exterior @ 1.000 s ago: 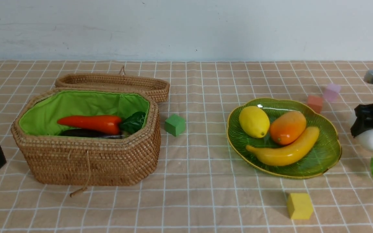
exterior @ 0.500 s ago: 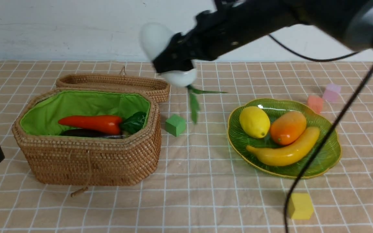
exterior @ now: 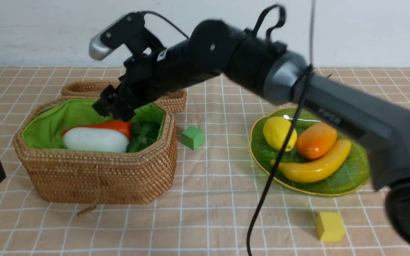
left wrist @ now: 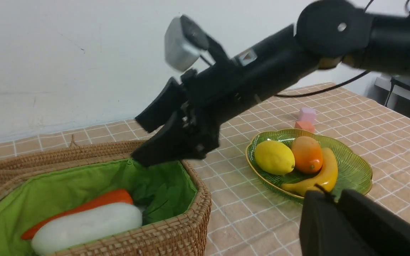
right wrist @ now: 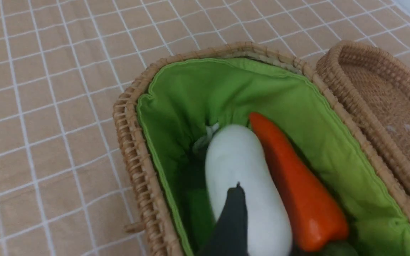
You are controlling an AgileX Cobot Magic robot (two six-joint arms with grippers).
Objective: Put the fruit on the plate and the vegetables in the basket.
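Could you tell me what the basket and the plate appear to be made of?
The basket looks like brown woven wicker: coiled ribbed weave, matte, with green cloth lining. The plate seems translucent green glass or clear plastic: glossy, ribbed, with a yellow rim.

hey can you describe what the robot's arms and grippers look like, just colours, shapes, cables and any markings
The right arm is a chain of thick matte black tubes with a grey metallic joint collar, faint embossed lettering on the forearm, and a thin black cable looping beside it. A silver-grey camera pod sits on its wrist. The right gripper has flat, black, tapering fingers. Only a blocky black part of the left gripper shows.
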